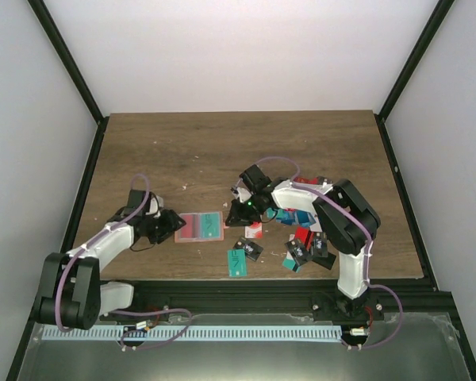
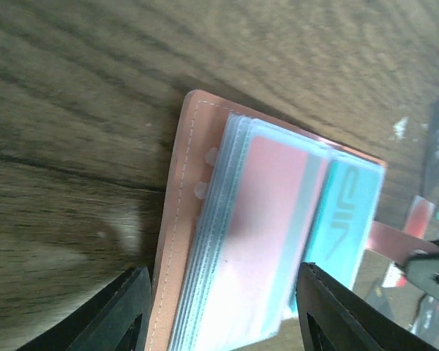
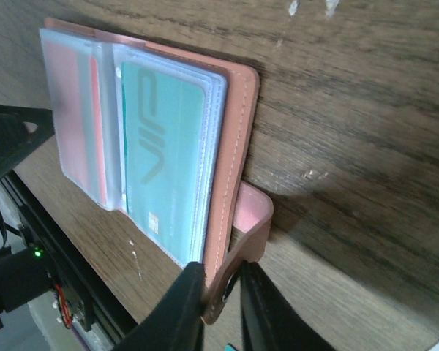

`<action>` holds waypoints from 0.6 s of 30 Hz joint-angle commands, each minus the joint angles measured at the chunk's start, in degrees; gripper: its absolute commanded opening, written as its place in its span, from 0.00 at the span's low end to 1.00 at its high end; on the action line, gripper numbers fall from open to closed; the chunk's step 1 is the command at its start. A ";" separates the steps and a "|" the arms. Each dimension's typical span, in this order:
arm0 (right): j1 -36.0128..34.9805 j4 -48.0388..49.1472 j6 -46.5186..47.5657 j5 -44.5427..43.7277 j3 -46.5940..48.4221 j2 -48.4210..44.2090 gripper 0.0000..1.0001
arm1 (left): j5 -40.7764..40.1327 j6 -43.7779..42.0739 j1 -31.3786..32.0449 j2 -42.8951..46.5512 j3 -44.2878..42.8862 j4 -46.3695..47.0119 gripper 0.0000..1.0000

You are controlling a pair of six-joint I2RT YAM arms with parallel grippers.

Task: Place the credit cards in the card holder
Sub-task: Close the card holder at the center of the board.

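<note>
Holder (image 3: 239, 124), one; cards (image 3: 164, 161) inside, two

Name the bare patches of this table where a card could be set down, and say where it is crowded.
Free: the far table from its far edge to both arms; the near strip bordered by the left arm, card holder and a teal card. Crowded: loose credit cards by the right arm.
</note>
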State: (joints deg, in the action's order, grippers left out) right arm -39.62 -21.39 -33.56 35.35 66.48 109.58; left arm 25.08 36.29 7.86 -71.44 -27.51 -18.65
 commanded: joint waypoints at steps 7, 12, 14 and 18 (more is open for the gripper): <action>-0.37 -1.11 0.43 -1.26 0.87 2.83 0.07 | 6.89 1.48 0.91 6.73 -0.11 5.68 0.55; -0.37 -0.71 0.36 -1.09 0.90 3.06 0.05 | 9.34 2.14 2.23 6.66 -0.24 8.68 0.55; -0.42 -0.61 0.23 -0.99 1.18 3.18 0.05 | 9.69 2.13 3.47 6.37 -0.58 9.48 0.55; -0.32 -0.41 0.12 -0.70 1.71 3.42 0.04 | 9.97 2.16 5.76 5.67 -1.75 10.89 0.55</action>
State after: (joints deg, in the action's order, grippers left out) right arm -39.64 -21.26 -33.47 35.35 66.63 111.79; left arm 32.80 38.13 11.77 -65.34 -27.55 -11.14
